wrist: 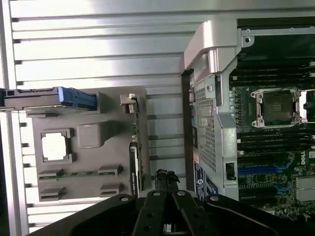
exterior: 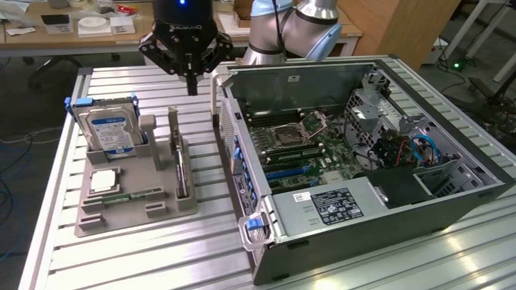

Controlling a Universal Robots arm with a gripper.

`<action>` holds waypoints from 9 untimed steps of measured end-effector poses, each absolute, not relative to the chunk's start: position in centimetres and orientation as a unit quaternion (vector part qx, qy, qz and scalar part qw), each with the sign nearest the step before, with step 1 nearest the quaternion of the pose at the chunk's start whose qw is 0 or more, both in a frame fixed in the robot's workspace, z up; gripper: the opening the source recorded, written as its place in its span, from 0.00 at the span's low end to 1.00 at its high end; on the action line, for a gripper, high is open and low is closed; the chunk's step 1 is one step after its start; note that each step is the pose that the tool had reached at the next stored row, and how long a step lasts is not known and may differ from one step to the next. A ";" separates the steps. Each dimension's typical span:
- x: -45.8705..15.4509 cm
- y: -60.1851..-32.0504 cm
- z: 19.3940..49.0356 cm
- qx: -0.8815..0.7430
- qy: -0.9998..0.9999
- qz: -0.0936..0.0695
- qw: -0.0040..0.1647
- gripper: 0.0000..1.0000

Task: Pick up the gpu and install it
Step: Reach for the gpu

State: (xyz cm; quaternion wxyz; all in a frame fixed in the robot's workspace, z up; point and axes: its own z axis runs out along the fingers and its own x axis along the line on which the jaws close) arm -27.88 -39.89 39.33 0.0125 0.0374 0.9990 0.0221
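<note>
Ribbed metal table [exterior: 121,260] carries the gpu [exterior: 181,174] on edge, six o'clock from the empty, pressed-together claw [exterior: 192,89]; I'd approach dead square.

Hard drive [exterior: 111,130], open computer case [exterior: 387,232]

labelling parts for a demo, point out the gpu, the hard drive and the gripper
gpu [exterior: 181,175], exterior view, top edge of the card
hard drive [exterior: 111,130], exterior view, blue label
gripper [exterior: 192,89], exterior view, between the fingertips
</note>
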 end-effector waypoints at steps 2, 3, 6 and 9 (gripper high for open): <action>-28.3 -39.9 39.3 0.037 0.999 0.022 0.013 0.11; -28.6 -39.9 39.3 0.037 0.999 0.022 0.013 0.11; -29.3 -39.9 39.3 0.037 0.999 0.022 0.012 0.11; -30.0 -39.9 39.3 0.037 0.999 0.022 0.012 0.11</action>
